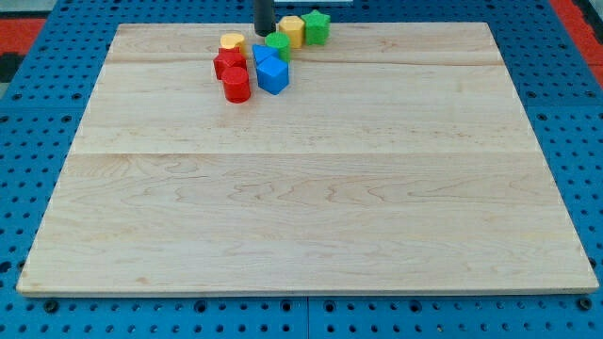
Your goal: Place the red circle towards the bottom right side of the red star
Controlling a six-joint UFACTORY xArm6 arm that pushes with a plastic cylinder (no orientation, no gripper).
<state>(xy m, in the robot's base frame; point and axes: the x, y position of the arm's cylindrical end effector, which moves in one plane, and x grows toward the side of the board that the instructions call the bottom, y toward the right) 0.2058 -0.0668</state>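
Board: the wooden board [311, 217] fills most of the view; its edge at the view's bottom lies nearest the camera, and that whole near stretch is bare wood.
Surround: a blue pegboard [28, 141] with rows of holes shows around the board on all sides.
Red circle: the red circle [236, 85] is the block closest to the camera, a short upright cylinder at the view's bottom-left of the cluster.
Red star: the red star [228, 63] sits just above the red circle in the view, touching it or very nearly; the circle lies at the star's bottom side, slightly to the view's right.
Blue blocks: a blue cube [273, 74] stands just to the view's right of the red circle, with a second blue block [263, 54] pressed against its upper left; I cannot make out that one's shape.
Yellow blocks: a yellow heart [232, 42] sits above the red star; a yellow block [292, 30] stands near the board's top edge.
Green blocks: a green circle [278, 43] lies between the blue blocks and the yellow block; a green block [317, 26] touches the yellow block on the view's right.
My tip: my tip [264, 33] comes down at the view's top, among the blocks, just left of the green circle and above the blue pair; it is a plain rod with nothing to open or close, and it holds nothing.
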